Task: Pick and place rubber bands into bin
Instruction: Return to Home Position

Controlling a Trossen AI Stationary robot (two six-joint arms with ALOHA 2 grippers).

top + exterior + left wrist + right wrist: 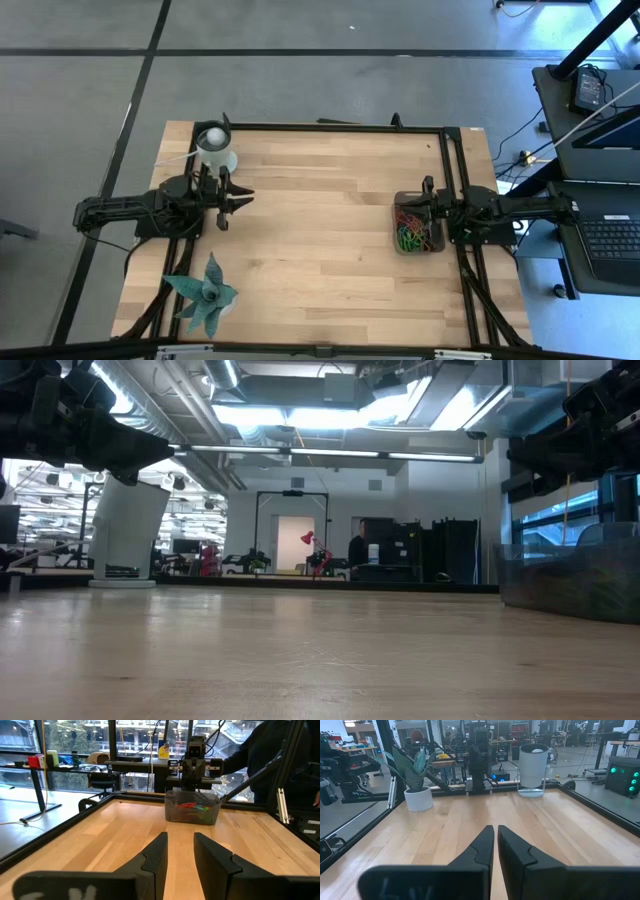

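Note:
The bin (418,222) is a small dark tray with low walls, standing flat on the right part of the wooden table. It also shows in the left wrist view (192,810) and in the low view (570,575). Rubber bands (410,232) in red, green and orange lie piled inside it (192,807). My right gripper (422,203) hovers over the bin's far half, shut and empty (496,827); the bin is hidden below its fingers in the right wrist view. My left gripper (243,197) waits above the table's left side, open (180,837), pointing toward the bin.
A white table lamp (215,150) stands at the far left corner, also in the right wrist view (532,767). A potted plant (205,295) is at the near left. Black frame rails (455,170) border the table. A person (270,755) stands beyond the right edge.

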